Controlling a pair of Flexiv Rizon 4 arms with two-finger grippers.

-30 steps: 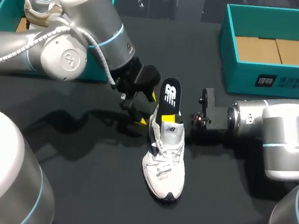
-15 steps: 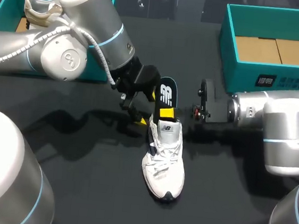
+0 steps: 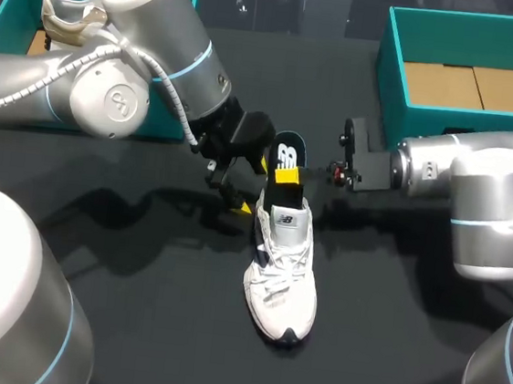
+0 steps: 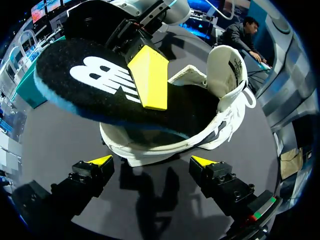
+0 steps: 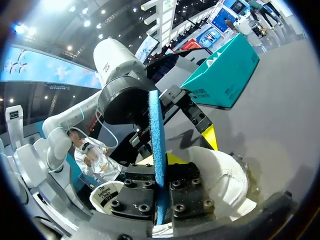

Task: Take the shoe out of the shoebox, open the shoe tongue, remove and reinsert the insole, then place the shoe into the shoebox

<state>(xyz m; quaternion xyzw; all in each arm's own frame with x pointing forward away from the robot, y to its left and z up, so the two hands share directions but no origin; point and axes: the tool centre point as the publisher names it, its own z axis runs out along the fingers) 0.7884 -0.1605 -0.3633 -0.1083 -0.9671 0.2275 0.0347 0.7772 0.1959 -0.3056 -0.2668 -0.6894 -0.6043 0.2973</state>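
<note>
A white shoe (image 3: 282, 273) lies mid-table, toe toward the front edge. A black insole (image 3: 286, 149) with a white logo sticks up out of its heel opening. My right gripper (image 3: 286, 175) comes in from the right and is shut on the insole, one yellow fingertip flat on its top face. In the right wrist view the insole (image 5: 157, 135) stands edge-on between that gripper's (image 5: 160, 175) fingers, the shoe (image 5: 222, 182) beside it. My left gripper (image 4: 151, 161) is open just left of the shoe's heel (image 4: 165, 150), beside the raised insole (image 4: 95, 82), touching nothing.
A teal shoebox (image 3: 465, 131) with a cardboard floor stands at the back right. Another teal box (image 3: 9, 10) at the back left holds a second shoe (image 3: 68, 21). My left arm (image 3: 133, 60) spans the table's left half.
The right wrist has moved toward the table's back and its gripper has slid up the insole. About as much of the insole shows above the heel as before. The left arm has not moved.
</note>
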